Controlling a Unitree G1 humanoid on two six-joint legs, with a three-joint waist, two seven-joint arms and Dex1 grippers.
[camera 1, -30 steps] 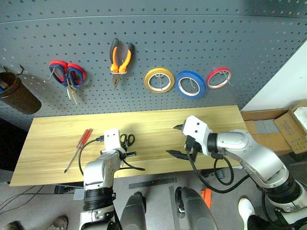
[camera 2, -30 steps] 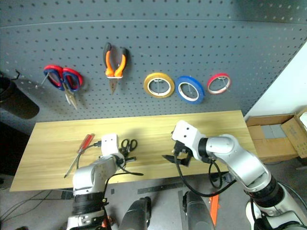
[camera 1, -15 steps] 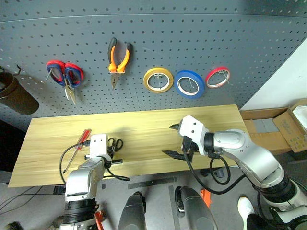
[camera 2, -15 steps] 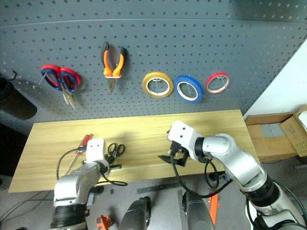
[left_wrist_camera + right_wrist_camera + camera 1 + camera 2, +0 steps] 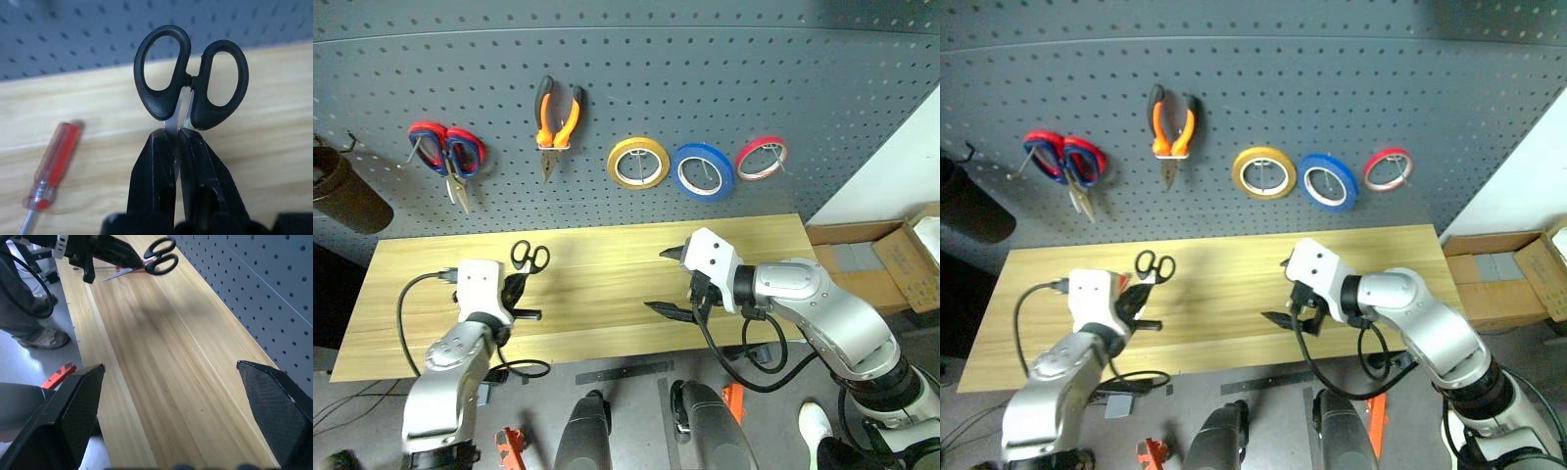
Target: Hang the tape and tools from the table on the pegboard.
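At the far left of the left eye view a dark brown holder point(image 5: 347, 191) hangs on the pegboard point(image 5: 724, 78), then red-and-blue scissors point(image 5: 448, 155). Below them, lower left, the left gripper point(image 5: 521, 284) is clamped on the blades of the black-handled scissors point(image 5: 530, 257), lifted clear of the table point(image 5: 607, 264) with the loops pointing toward the board. The grip is on thin, smooth steel, so the scissors could pivot or slide out as the arm reaches up; and a loop has to be threaded over a hook, so a slightly off approach would probably knock the handle against the board and twist it in the jaws. The red-handled screwdriver point(image 5: 49, 169) lies on the wood just beside, seen from the left wrist; it is not yet hung and could roll if brushed.

Upper centre, the orange-and-black pliers point(image 5: 558, 122) hang already, then the yellow tape point(image 5: 639, 163), the blue tape point(image 5: 703, 171) and the red tape point(image 5: 761, 158) in a row. Centre right, the right gripper point(image 5: 671, 279) hovers over the table with its jaws spread wide, holding nothing.

The tabletop is light wood with visible grain. At the right edge stand a white wall point(image 5: 891, 166) and a cardboard box point(image 5: 901, 259) on the floor. In the right wrist view a person's shoe point(image 5: 36, 338) stands beside the table.
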